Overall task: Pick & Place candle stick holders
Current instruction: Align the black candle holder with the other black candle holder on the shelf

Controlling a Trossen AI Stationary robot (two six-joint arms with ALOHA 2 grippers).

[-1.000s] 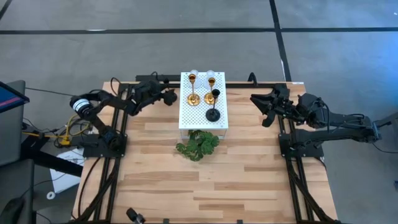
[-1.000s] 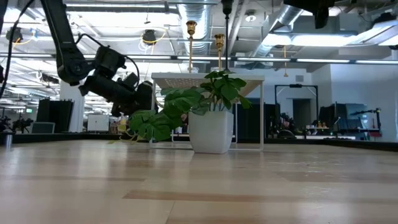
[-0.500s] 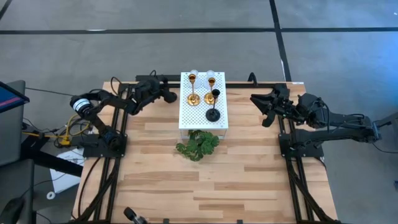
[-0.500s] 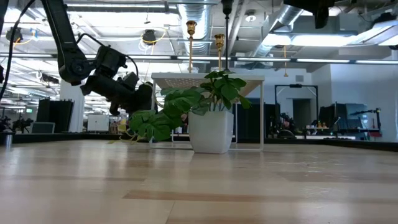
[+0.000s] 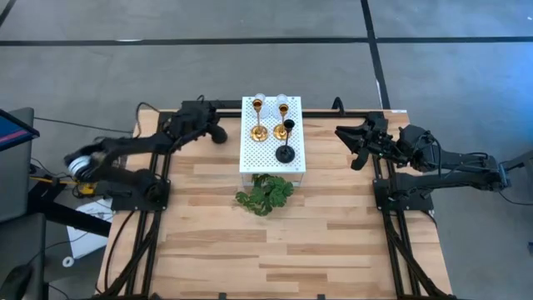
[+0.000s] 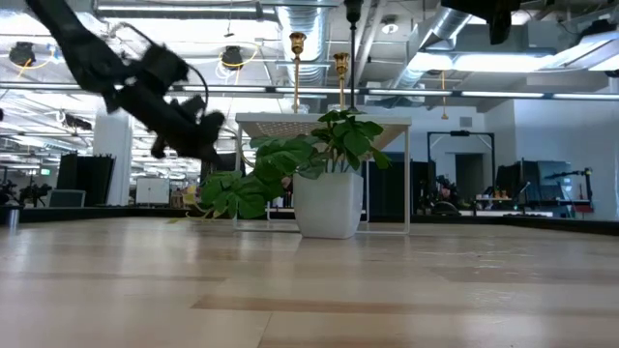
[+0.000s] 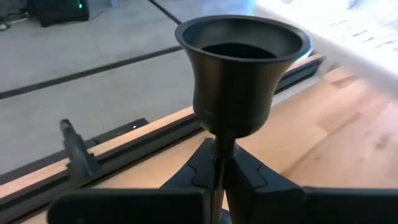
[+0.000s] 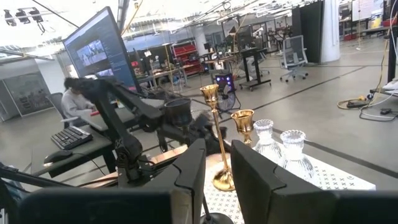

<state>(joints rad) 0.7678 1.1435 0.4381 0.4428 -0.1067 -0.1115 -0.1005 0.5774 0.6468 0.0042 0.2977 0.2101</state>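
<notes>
A black candle stick holder (image 7: pixel 242 74) stands upright with its cup up, and my left gripper (image 7: pixel 221 177) is shut on it. This happens left of the white perforated stand (image 5: pixel 250 154), above the table (image 5: pixel 218 133). On the stand are two gold holders (image 5: pixel 259 118) (image 5: pixel 282 122), two clear glass ones (image 5: pixel 260 99) (image 5: pixel 282 99) and a second black holder (image 5: pixel 286 143), each resting on its base. My right gripper (image 5: pixel 353 147) waits open at the table's right, level with the stand, with nothing between its fingers (image 8: pixel 186 180). My left gripper pinches the black holder's thin stem (image 7: pixel 221 155) just under the cup, between its two fingers (image 7: pixel 198 174). They come nearly level from the table's left and lie across the stem. The holder stays upright. Its base is hidden below the gripper.
A leafy green plant in a white pot (image 6: pixel 329 201) stands just in front of the stand, its leaves (image 5: pixel 265 196) spreading over the near table. The wide wooden area (image 5: pixel 275 250) nearer the front holds nothing else. Black rails run along both side edges.
My left gripper has risen and drawn back a little toward the table's far left corner, tipping a little more downward, with the black holder carried along. My right arm has kept still.
</notes>
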